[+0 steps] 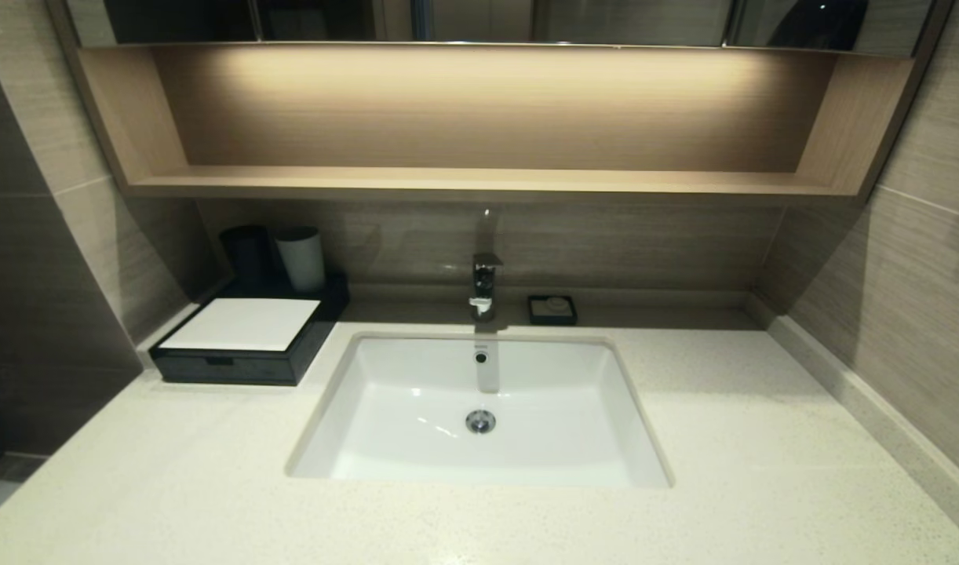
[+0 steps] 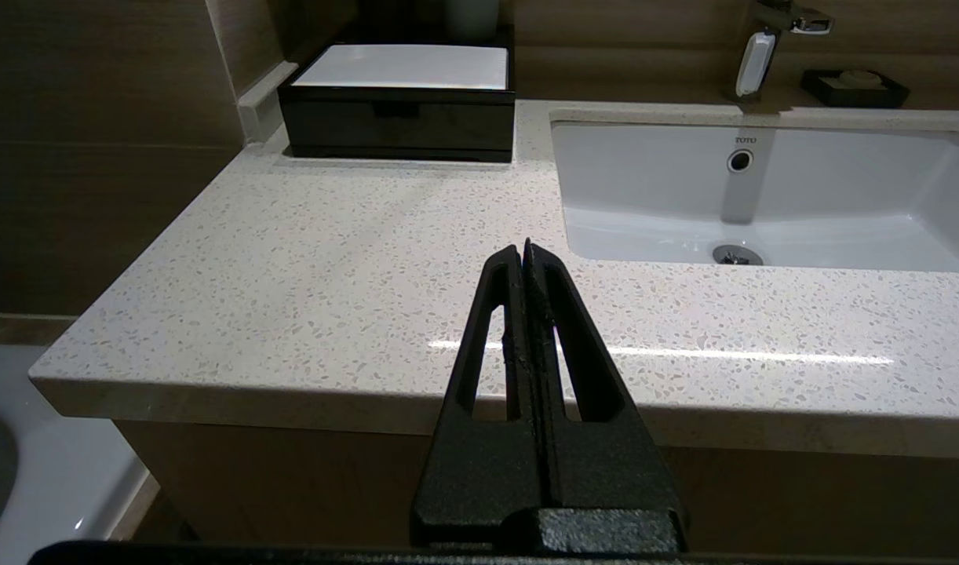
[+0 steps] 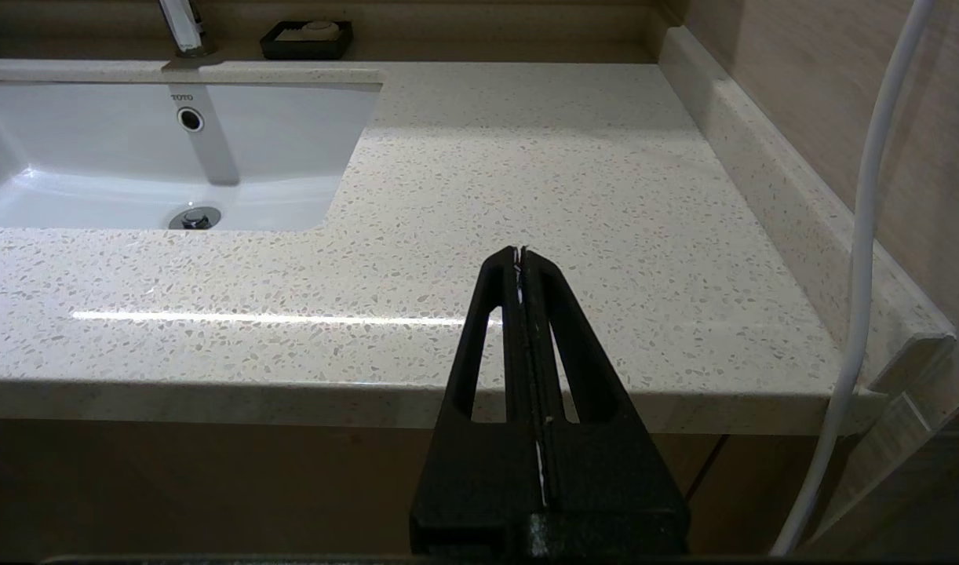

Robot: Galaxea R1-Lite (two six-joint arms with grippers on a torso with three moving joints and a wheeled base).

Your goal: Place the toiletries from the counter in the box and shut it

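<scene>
Speckled counter point(image 1: 762, 439) around white sink point(image 1: 417, 439)

The only legible text is the brand name "TOTO", printed in small dark capitals on the back inner wall of the white sink point(image 2: 762, 196), directly above the round overflow hole point(image 2: 739, 161). The same word shows in the right wrist view, on that wall of the sink just above the overflow hole. In the head view nothing can be read.
</scene>
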